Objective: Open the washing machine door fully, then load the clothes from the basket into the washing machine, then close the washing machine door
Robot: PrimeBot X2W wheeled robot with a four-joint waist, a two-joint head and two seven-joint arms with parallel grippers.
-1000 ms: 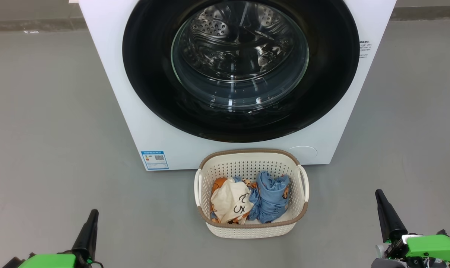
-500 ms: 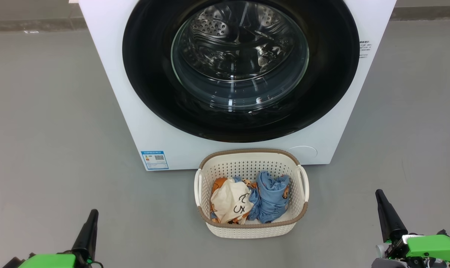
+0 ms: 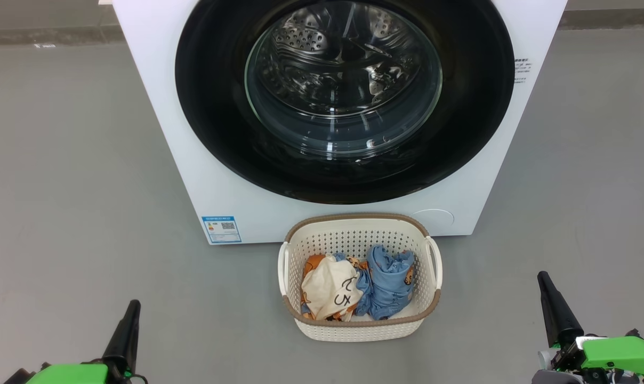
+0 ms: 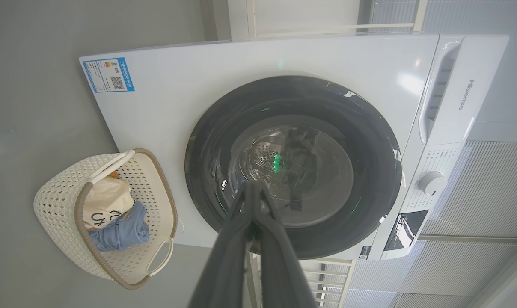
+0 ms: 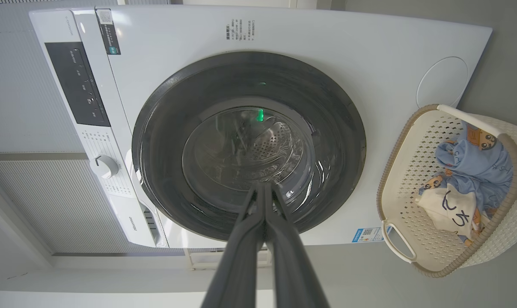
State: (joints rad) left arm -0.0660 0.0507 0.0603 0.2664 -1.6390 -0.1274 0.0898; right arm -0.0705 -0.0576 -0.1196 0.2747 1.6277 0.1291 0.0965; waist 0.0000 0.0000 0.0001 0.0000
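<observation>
While the door point(image 3: 343, 96) sits closed on the washer point(image 3: 194, 176), the basket point(image 3: 354, 330) stands on the floor point(image 3: 77, 186) at the door's 6 o'clock, just in front of the machine. The clothes point(image 3: 362, 288) lie inside it, the cream piece point(image 3: 327, 290) toward 9 o'clock and the blue piece point(image 3: 388, 282) toward 3. The left gripper point(image 3: 133, 309) hangs at the basket's 8 o'clock and the right gripper point(image 3: 546, 288) at its 4 o'clock. Both are well apart from it, fingers pressed together and holding nothing.
</observation>
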